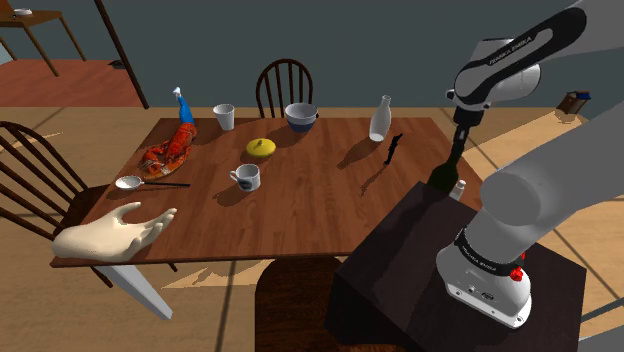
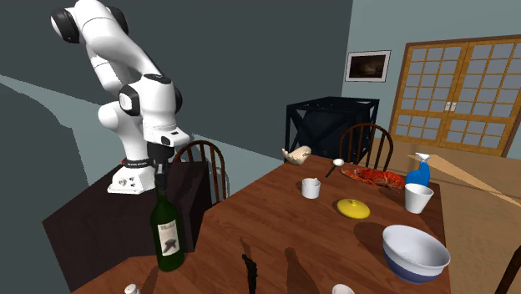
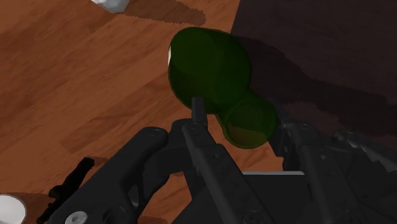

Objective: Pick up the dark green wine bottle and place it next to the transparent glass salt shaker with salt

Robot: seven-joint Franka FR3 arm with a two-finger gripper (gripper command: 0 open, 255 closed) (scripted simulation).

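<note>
On the shoulder view's left, a pale hand shape (image 1: 112,235) lies at the near corner of the brown wood table (image 1: 310,215). Next come a spoon (image 1: 128,182), a red lobster (image 1: 168,152) and a blue thing (image 1: 183,110) with a white tip. Then a white cup (image 1: 224,116) stands at the far side, with a mug (image 1: 246,177) and a yellow lid (image 1: 262,148) nearer. A blue and white bowl (image 1: 301,116) sits by a chair (image 1: 283,80) at the far edge. More to the right stands a white bottle (image 1: 379,120), and a small black thing (image 1: 394,148) is near it.

At the table's right edge, close to the dark stand (image 1: 400,260), is the dark green wine bottle (image 1: 444,173). It is upright and has a white label. The little salt shaker (image 1: 459,187) is just beside it, at the table's edge.

The black gripper (image 1: 458,140) is right at the top of the bottle's neck, and the white arm (image 1: 520,55) reaches up above it. I cannot tell if the gripper squeezes the neck or is loose.
</note>
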